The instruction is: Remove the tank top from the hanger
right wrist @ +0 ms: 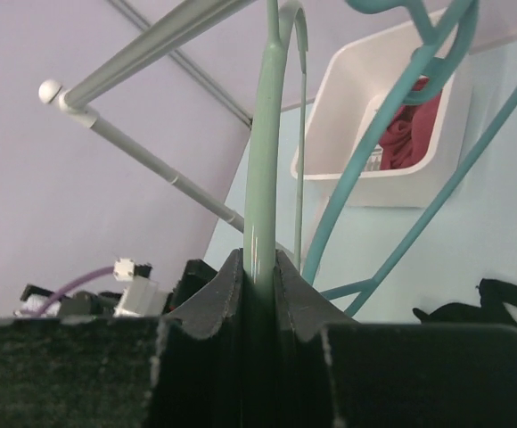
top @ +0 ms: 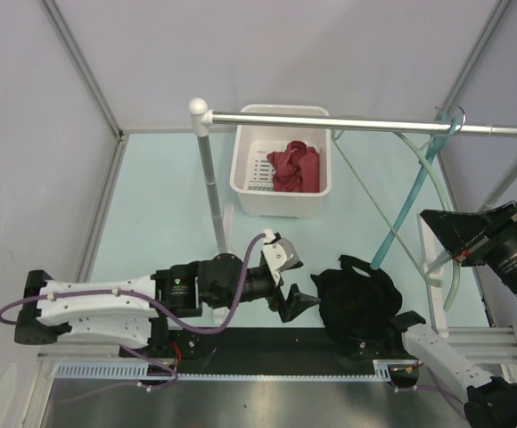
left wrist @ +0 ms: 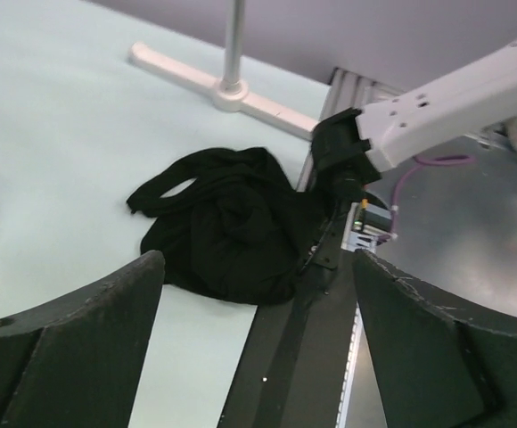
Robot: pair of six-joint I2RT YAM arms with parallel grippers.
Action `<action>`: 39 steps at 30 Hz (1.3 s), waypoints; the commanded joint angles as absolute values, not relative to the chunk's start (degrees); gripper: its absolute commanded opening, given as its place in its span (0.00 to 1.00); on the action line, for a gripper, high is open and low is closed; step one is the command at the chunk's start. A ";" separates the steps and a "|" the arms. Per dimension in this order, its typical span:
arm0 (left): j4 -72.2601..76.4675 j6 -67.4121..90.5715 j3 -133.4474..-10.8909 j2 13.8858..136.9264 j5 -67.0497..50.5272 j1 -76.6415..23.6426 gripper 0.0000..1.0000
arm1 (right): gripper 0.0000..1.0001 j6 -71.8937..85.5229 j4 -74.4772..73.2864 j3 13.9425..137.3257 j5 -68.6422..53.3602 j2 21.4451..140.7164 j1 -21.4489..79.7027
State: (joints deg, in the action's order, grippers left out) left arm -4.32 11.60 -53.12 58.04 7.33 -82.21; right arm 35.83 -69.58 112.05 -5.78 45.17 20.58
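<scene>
The black tank top (top: 356,299) lies crumpled on the table by the near edge, off the hangers. It also shows in the left wrist view (left wrist: 232,227), partly over the black front strip. My left gripper (top: 299,301) is open and empty just left of it, with its jaws wide apart in its own view (left wrist: 258,357). My right gripper (top: 439,257) is shut on the pale green hanger (right wrist: 260,169), which hangs from the rail (top: 365,123). A teal hanger (top: 410,201) hangs beside it, bare, and shows in the right wrist view (right wrist: 379,134).
A white basket (top: 281,198) with a red cloth (top: 294,168) stands behind the rail. The rack's upright post (top: 212,187) stands at the middle left, and its foot (left wrist: 232,89) lies left of the tank top. My right arm's link (left wrist: 455,98) crosses above the black strip (left wrist: 303,357).
</scene>
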 commanded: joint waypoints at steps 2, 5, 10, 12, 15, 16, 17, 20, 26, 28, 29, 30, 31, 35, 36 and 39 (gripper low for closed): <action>-3.42 15.99 -55.28 64.76 22.80 -85.51 0.93 | 0.00 42.45 -69.43 114.34 -3.86 46.84 16.10; -5.97 18.80 -56.60 68.10 28.89 -86.75 0.94 | 0.00 42.45 -73.11 116.27 -6.85 49.30 12.76; -6.86 22.84 -56.43 70.66 31.20 -87.01 0.95 | 0.00 42.54 -77.42 120.75 -11.60 51.41 6.86; -5.81 23.20 -56.60 72.06 31.73 -87.10 0.95 | 0.00 42.19 -79.27 121.64 -12.30 51.77 4.67; -4.84 23.55 -57.57 74.34 31.12 -87.27 0.96 | 0.00 42.01 -80.68 121.64 -14.23 51.42 2.38; -4.57 23.55 -57.74 74.96 30.33 -87.36 0.96 | 0.00 41.75 -80.86 121.21 -14.67 51.16 1.85; -3.79 23.55 -58.09 75.58 29.37 -87.36 0.97 | 0.00 41.66 -80.86 120.85 -15.11 50.80 1.58; -1.86 23.20 -58.36 77.95 25.85 -87.45 0.99 | 0.04 41.22 -79.90 117.52 -16.00 49.05 0.97; -0.26 21.80 -61.95 86.03 17.59 -87.45 0.99 | 0.51 39.21 -76.73 111.54 -15.56 45.35 0.79; -0.18 21.45 -63.27 88.75 14.87 -87.36 0.99 | 0.62 38.32 -76.21 111.71 -16.17 45.09 0.88; -0.18 21.27 -64.85 91.29 13.72 -87.36 0.99 | 0.69 37.36 -76.38 112.67 -15.91 44.91 0.88; -0.26 20.83 -65.47 92.80 12.58 -87.28 0.99 | 0.73 36.83 -76.64 113.37 -15.21 45.09 0.88; 1.39 20.83 -66.09 94.03 11.44 -87.28 0.99 | 0.78 36.04 -77.16 113.99 -14.86 45.17 0.88; 1.93 20.83 -68.90 100.87 10.46 -86.84 0.99 | 0.97 34.37 -77.17 115.93 -15.73 45.09 0.88; 1.76 20.83 -69.43 101.86 10.28 -86.57 0.99 | 0.99 33.84 -77.17 116.45 -16.69 45.09 0.97; 2.19 21.09 -70.40 105.54 10.90 -86.05 0.99 | 1.00 32.44 -76.29 117.50 -18.27 44.74 1.14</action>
